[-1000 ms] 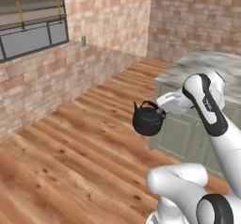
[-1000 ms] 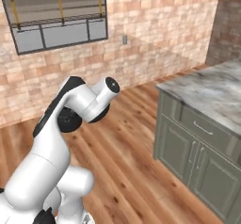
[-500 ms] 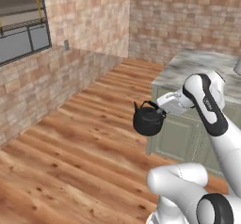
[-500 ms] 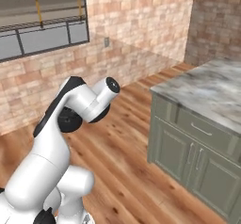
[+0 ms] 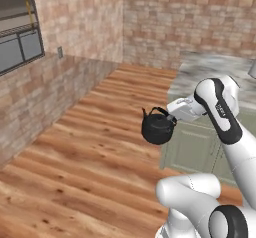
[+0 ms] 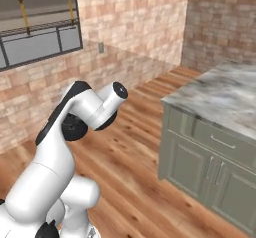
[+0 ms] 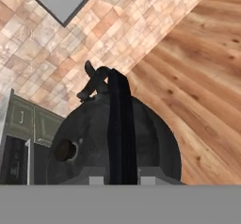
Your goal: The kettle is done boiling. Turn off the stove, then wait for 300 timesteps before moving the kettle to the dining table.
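Observation:
The small round black kettle [image 5: 157, 128] hangs in the air above the wooden floor, held by its arched handle [image 7: 119, 119]. My gripper [image 5: 173, 117] is shut on that handle from the right, at the end of the bent white arm. In the hand view the gripper [image 7: 120, 180] sits at the bottom edge, with the kettle's body [image 7: 84, 143] and lid knob [image 7: 65, 150] just above it. The stove and the dining table are out of view.
A marble-topped counter [image 5: 215, 67] [image 6: 225, 94] with green cabinets [image 5: 192, 147] [image 6: 200, 164] stands close on the right. Brick walls with a dark-framed window [image 5: 20, 37] [image 6: 40, 37] lie ahead and left. Wooden floor [image 5: 90, 147] stretches between them.
The whole picture has slid left in both base views, so the camera has moved with the base. The counter looks nearer. The kettle stays held in the same place relative to the arm.

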